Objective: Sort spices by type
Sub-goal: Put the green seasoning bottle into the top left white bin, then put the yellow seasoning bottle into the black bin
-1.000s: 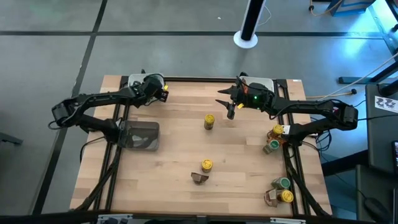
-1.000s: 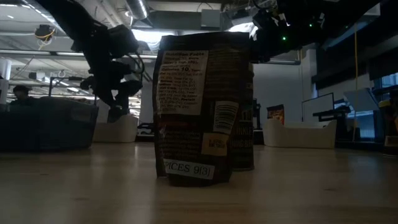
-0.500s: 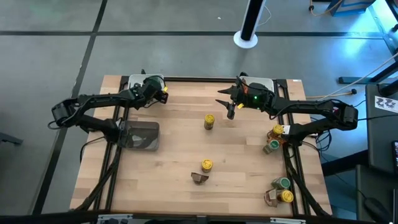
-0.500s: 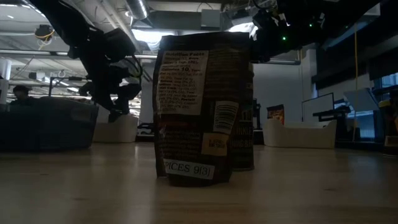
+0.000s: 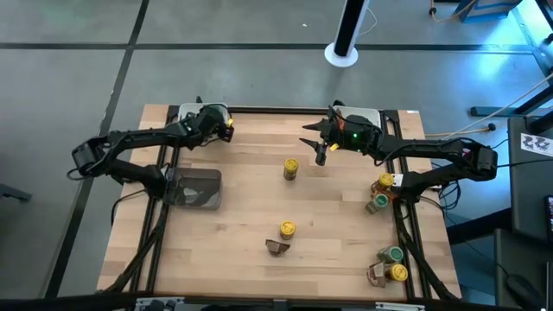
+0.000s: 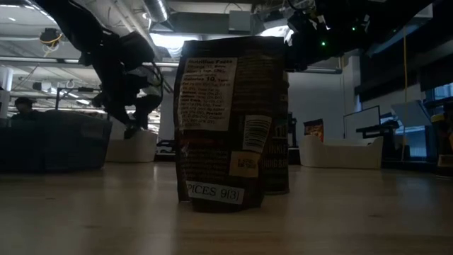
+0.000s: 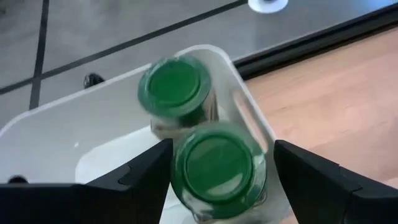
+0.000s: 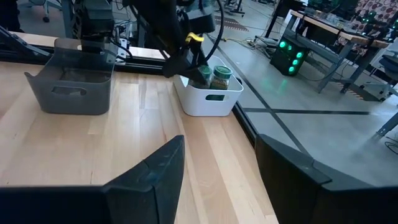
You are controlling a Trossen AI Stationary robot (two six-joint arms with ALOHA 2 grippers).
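Left gripper (image 5: 226, 131) over a white tray (image 5: 183, 111) (far-left corner); yellow-lidded jar (image 5: 291, 168) mid-table.

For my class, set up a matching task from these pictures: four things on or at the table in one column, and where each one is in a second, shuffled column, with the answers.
Things
1. left end effector
2. right end effector
3. dark tray
4. packet

Places
A. beside a yellow-lidded jar near the table's front middle
B. at the table's left edge
C. open around a green-lidded jar in the white tray
D. above the table's far side, next to a lone yellow-lidded jar, holding nothing

Pairs: 1-C, 2-D, 3-B, 4-A
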